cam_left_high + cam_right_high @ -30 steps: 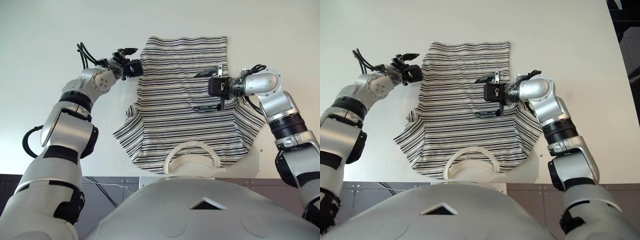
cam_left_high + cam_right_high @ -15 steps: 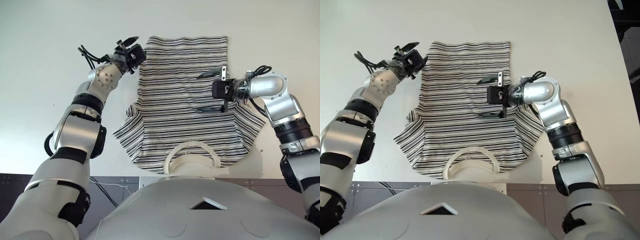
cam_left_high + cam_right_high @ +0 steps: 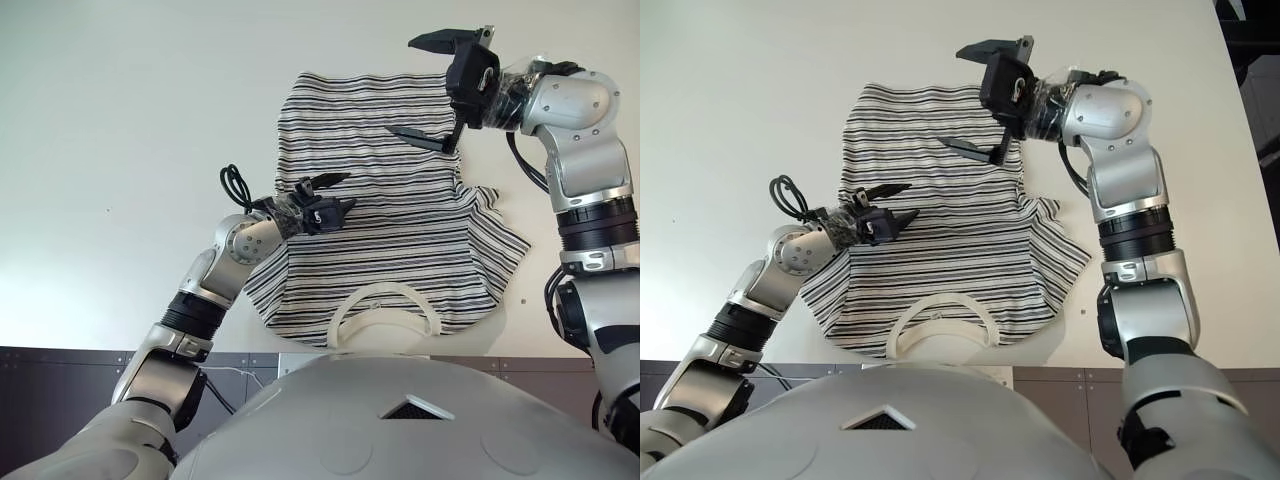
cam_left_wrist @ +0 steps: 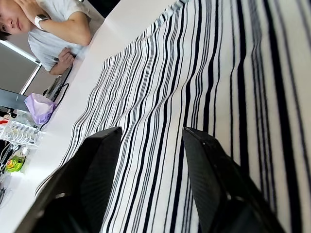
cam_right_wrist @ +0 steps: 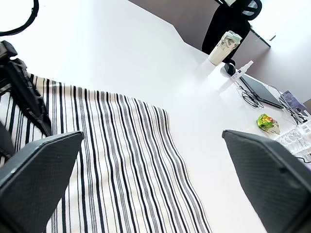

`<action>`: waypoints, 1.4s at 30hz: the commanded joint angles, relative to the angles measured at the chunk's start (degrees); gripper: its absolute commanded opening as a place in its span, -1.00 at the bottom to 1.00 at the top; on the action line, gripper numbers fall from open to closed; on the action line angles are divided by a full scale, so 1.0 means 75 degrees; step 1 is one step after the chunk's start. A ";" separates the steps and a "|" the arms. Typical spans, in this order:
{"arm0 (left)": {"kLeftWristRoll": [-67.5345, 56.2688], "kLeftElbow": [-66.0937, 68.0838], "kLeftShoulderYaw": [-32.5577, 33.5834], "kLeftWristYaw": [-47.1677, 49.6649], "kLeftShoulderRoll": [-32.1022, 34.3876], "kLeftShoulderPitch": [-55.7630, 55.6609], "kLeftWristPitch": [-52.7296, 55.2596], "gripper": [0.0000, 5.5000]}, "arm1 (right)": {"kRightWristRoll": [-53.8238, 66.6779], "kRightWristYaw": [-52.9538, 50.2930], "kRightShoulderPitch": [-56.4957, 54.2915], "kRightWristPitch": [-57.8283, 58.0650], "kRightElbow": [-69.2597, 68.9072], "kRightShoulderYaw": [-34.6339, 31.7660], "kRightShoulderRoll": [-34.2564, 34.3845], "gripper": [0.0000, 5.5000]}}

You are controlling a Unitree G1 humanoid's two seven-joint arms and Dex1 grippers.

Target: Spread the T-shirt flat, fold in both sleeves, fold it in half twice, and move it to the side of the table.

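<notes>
No lettering, number or sign can be read. The T-shirt (image 3: 370,130) shows plain stripes. The cup (image 5: 224,43) in the right wrist view carries a dark printed pattern too small to make out. The green packet (image 5: 266,122) farther along has markings that are equally illegible.
</notes>
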 commanded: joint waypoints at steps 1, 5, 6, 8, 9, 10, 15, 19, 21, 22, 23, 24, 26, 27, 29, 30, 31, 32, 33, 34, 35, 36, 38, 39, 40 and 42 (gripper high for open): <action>-0.0499 -0.0773 0.0003 -0.0619 0.0023 0.0114 0.0712 -0.16 | -0.0752 -0.0608 -0.0578 -0.0430 0.1553 0.0556 0.0724 0.91; -0.1064 -0.1258 0.0115 -0.1047 0.0159 0.0412 0.1353 -0.16 | -0.1198 -0.1249 -0.1213 -0.0655 0.3355 0.0797 0.1538 0.91; -0.1232 -0.1450 0.0130 -0.1187 0.0222 0.0549 0.1518 -0.16 | -0.1267 -0.1334 -0.1316 -0.0632 0.3876 0.0822 0.1705 0.91; -0.1576 -0.1929 0.0249 -0.1402 0.0306 0.0752 0.1856 -0.16 | -0.1217 -0.1263 -0.1411 -0.0449 0.4664 0.0747 0.1987 0.91; -0.1758 -0.2167 0.0356 -0.1461 0.0322 0.0759 0.2025 -0.16 | -0.1106 -0.1121 -0.1408 -0.0257 0.4967 0.0644 0.2094 0.91; -0.1964 -0.2397 0.0526 -0.1474 0.0304 0.0662 0.2209 -0.16 | -0.0980 -0.0985 -0.1380 -0.0030 0.5219 0.0514 0.2152 0.91; -0.2821 -0.2688 0.1658 -0.1164 0.0120 -0.0638 0.3043 -0.16 | -0.0696 -0.0491 -0.1181 0.0607 0.5786 0.0128 0.2005 0.58; -0.2823 -0.1661 0.2405 -0.0640 0.0194 -0.1731 0.3036 -0.16 | -0.0936 -0.0157 -0.0691 0.0717 0.5678 0.0248 0.1521 0.33; -0.2499 -0.0651 0.2532 -0.0421 0.0423 -0.2110 0.2575 -0.16 | -0.1016 0.0147 -0.0326 0.0749 0.5384 0.0361 0.1175 0.17; -0.2255 -0.0029 0.2486 -0.0328 0.0565 -0.2275 0.2261 -0.16 | -0.1047 0.0338 -0.0113 0.0755 0.5138 0.0426 0.0975 0.12; -0.1858 0.0791 0.2347 -0.0118 0.0709 -0.2457 0.1813 -0.16 | -0.1055 0.0631 0.0126 0.0773 0.4782 0.0507 0.0741 0.03; -0.1396 0.1771 0.2104 0.0131 0.0813 -0.2688 0.1304 -0.16 | -0.1057 0.0919 0.0345 0.0784 0.4399 0.0591 0.0512 -0.04; -0.0496 0.3797 0.1478 0.0700 0.0769 -0.3252 0.0263 -0.16 | -0.1016 0.1367 0.0615 0.0837 0.3749 0.0713 0.0202 -0.16; -0.0104 0.4718 0.1158 0.1013 0.0634 -0.3566 -0.0155 -0.16 | -0.0999 0.1503 0.0641 0.0851 0.3551 0.0763 0.0152 -0.21; 0.0482 0.6411 0.0653 0.1587 0.0200 -0.4252 -0.0658 -0.16 | -0.0987 0.1653 0.0580 0.0955 0.3271 0.0879 0.0200 -0.38; 0.0678 0.7010 0.0497 0.1838 0.0042 -0.4517 -0.0845 -0.16 | -0.0989 0.1701 0.0550 0.0998 0.3157 0.0955 0.0240 -0.44; 0.0766 0.7359 0.0412 0.2000 -0.0108 -0.4697 -0.1058 -0.16 | -0.0996 0.1724 0.0553 0.1031 0.3000 0.1041 0.0270 -0.54; 0.0734 0.7462 0.0390 0.2035 -0.0269 -0.4753 -0.1302 -0.16 | -0.0987 0.1745 0.0598 0.1066 0.2792 0.1111 0.0270 -0.63; 0.0663 0.7518 0.0392 0.2020 -0.0403 -0.4759 -0.1556 -0.16 | -0.0969 0.1724 0.0651 0.1094 0.2599 0.1163 0.0253 -0.66; 0.0630 0.7483 0.0354 0.2008 -0.0525 -0.4708 -0.1775 -0.16 | -0.0941 0.1636 0.0698 0.1135 0.2408 0.1164 0.0235 -0.69; 0.0590 0.7394 0.0316 0.1958 -0.0662 -0.4608 -0.1938 -0.16 | -0.0894 0.1515 0.0723 0.1202 0.2221 0.1104 0.0208 -0.69; 0.0580 0.7322 0.0280 0.1928 -0.0765 -0.4521 -0.2051 -0.16 | -0.0837 0.1437 0.0739 0.1272 0.2057 0.1045 0.0174 -0.69; 0.0535 0.7107 0.0204 0.1772 -0.0991 -0.4270 -0.2164 -0.16 | -0.0764 0.1317 0.0769 0.1318 0.1713 0.0928 0.0027 -0.69; 0.0594 0.7023 0.0132 0.1761 -0.1049 -0.4125 -0.2225 -0.16 | -0.0760 0.1257 0.0762 0.1319 0.1559 0.0883 -0.0056 -0.69; 0.0625 0.6932 0.0093 0.1754 -0.1080 -0.3990 -0.2242 -0.16 | -0.0769 0.1189 0.0744 0.1325 0.1451 0.0848 -0.0111 -0.69; 0.0638 0.6597 0.0049 0.1739 -0.1055 -0.3675 -0.2234 -0.16 | -0.0868 0.0906 0.0622 0.1272 0.1399 0.0775 -0.0178 -0.69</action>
